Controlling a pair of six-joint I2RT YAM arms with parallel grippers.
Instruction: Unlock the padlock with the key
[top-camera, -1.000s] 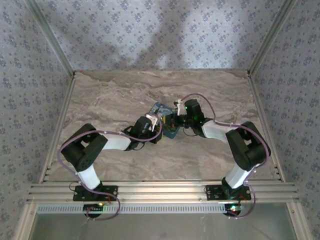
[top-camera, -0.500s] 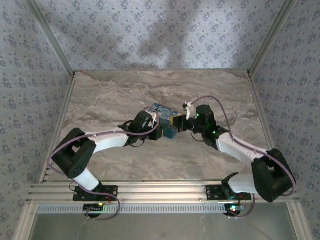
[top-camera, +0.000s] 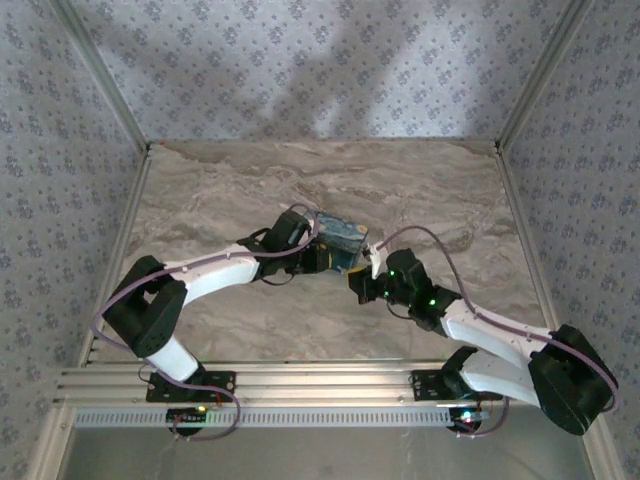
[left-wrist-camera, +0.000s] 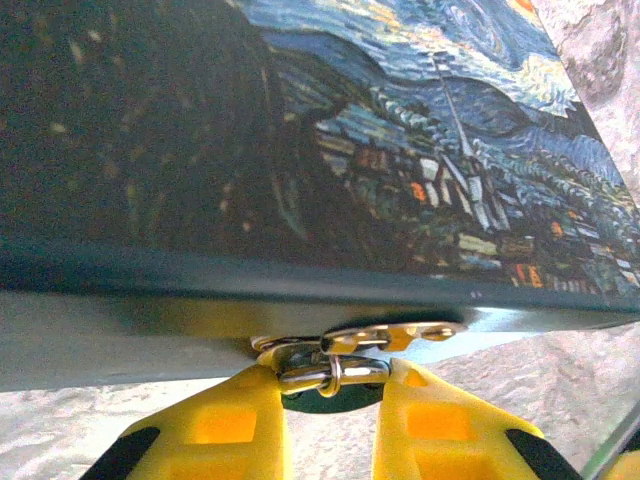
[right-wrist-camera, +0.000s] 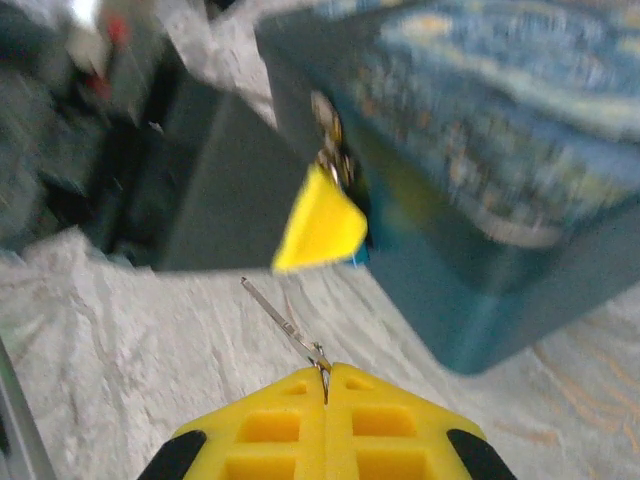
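Left hand (left-wrist-camera: 332, 395), arm stretched low, pinches the padlock (left-wrist-camera: 330, 373) at the box (left-wrist-camera: 400, 150) just ahead; right hand (right-wrist-camera: 325, 375), pressed together, pinches the key (right-wrist-camera: 283, 322) jutting forward.

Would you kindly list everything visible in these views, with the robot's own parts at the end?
box: one, blue and yellow night-sky print, middle of the table.
clasp: one, gold, on the box's front edge.
padlock: one, dark teal, hanging at the clasp, mostly hidden.
key: one, thin silver, short of the box and pointing towards it.
table: one, beige marbled, under everything.
walls: three, pale floral wallpaper, around the table.
rails: several, silver, along the near edge.
left hand: one, yellow fingers, closed around the padlock.
right hand: one, yellow fingers, shut on the key.
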